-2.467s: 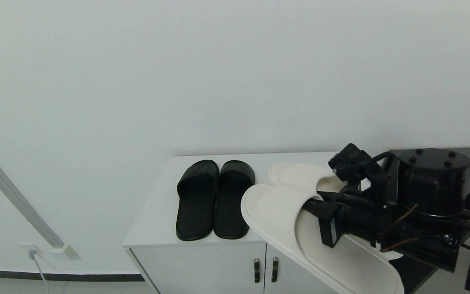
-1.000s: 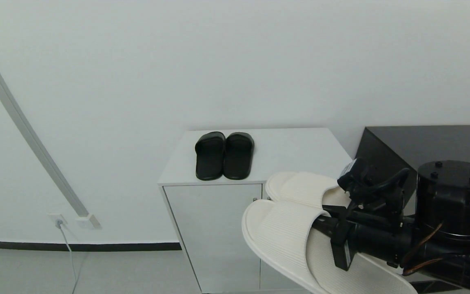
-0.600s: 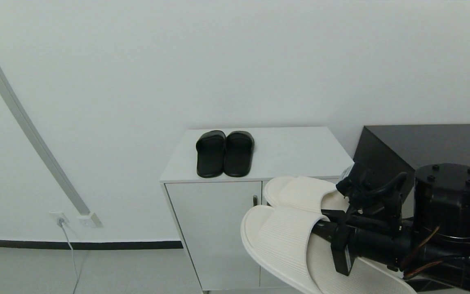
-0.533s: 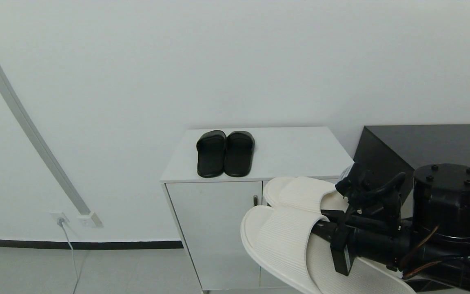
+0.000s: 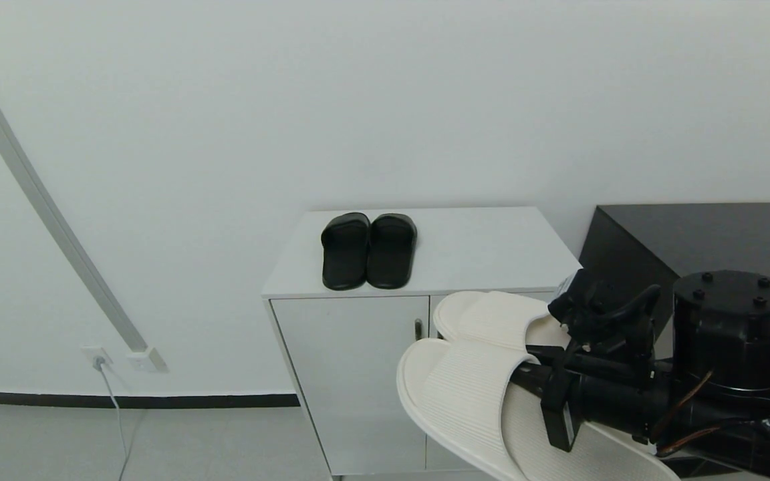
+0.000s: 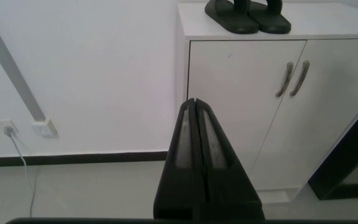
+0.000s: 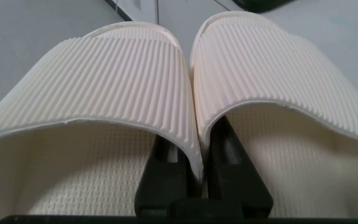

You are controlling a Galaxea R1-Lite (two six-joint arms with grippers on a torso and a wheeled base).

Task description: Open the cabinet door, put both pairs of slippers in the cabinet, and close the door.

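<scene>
- My right gripper (image 7: 194,163) is clamped on the pair of white slippers (image 5: 472,394): one finger sits inside each slipper, and the two inner edges that meet are pinched between them.
- The white slippers hang in the air in front of the cabinet (image 5: 478,250), toes pointing toward it and slightly to my left, side by side and touching. From the head camera they overlap the right-hand door.
- In the right wrist camera the ribbed uppers (image 7: 123,87) rise just ahead of the fingers, with the waffle-textured insoles below.
- My left gripper (image 6: 194,109) has its jaws pressed flat together with nothing between them. It sits low, facing the cabinet front from some way off.
- The pair of black slippers (image 5: 368,250) stands on the cabinet top, toward its left half, the two touching side by side with heels near the front edge.
- Both cabinet doors (image 6: 244,106) are shut, and their two slim handles (image 6: 283,79) sit close together at the middle seam.
- A dark table (image 5: 692,234) stands just to the right of the cabinet.
- On the wall to the left, a strip of grey trunking (image 5: 44,200) slants down to a wall socket (image 5: 95,357), with a cable (image 5: 114,414) running from it to the floor.
</scene>
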